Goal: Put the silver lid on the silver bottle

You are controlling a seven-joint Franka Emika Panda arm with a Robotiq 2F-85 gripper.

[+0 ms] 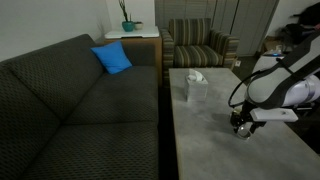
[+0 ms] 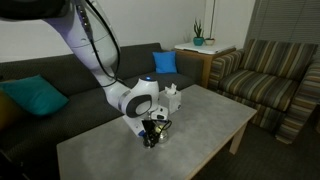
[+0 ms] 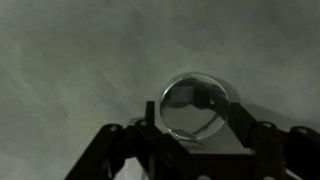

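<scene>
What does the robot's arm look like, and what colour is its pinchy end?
The arm is white with smooth, rounded joints, and a thin black cable loops along it. The tool at its end is black, with two dark fingers.

The silver lid (image 3: 193, 107) is seen as polished metal, smooth and mirror-bright. The tabletop (image 3: 80, 60) is shown as a matt grey surface, faintly mottled like stone. The gripper (image 3: 195, 128) is finished in matt black at its jaws, while the arm (image 1: 282, 85) is cased in smooth, glossy white shells. The sofa (image 1: 70, 100) is covered in coarse dark woven cloth, and the armchair (image 1: 200, 45) is upholstered in striped fabric.
</scene>
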